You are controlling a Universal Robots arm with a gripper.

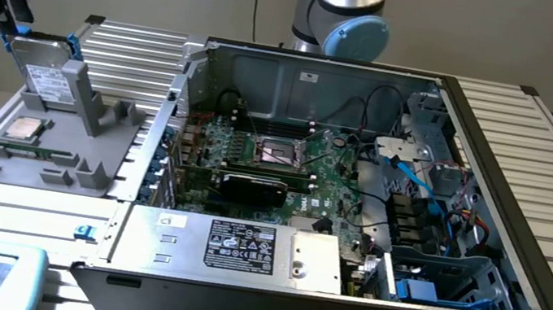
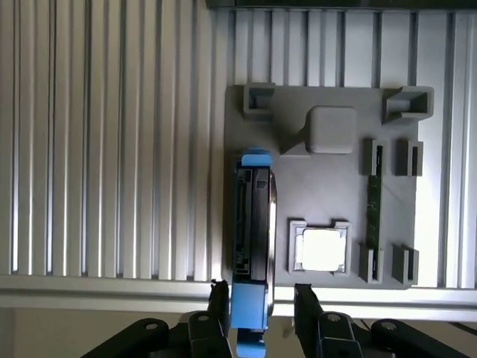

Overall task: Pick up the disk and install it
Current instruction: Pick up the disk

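The disk point(image 1: 50, 78) stands on edge in a slot of the grey holder tray point(image 1: 87, 176), on the ribbed table at the exterior view's left. It is grey metal with a white label and a blue carrier. My gripper point(image 1: 11, 10) hangs right over its upper end. In the wrist view the disk point(image 2: 253, 224) appears edge-on, with its blue end tab between my gripper's point(image 2: 261, 297) two black fingers. One finger point(image 2: 219, 300) is close to the tab. The other finger point(image 2: 305, 300) stands clearly apart from it. The jaws are open around the tab.
The holder tray point(image 2: 328, 179) also carries a square silver processor chip point(image 2: 322, 248) and a memory stick point(image 2: 373, 201). An open computer case point(image 1: 496, 155) fills the middle of the table, with a motherboard point(image 1: 287, 161), a silver box point(image 1: 230, 247) and a drive cage point(image 1: 454, 284).
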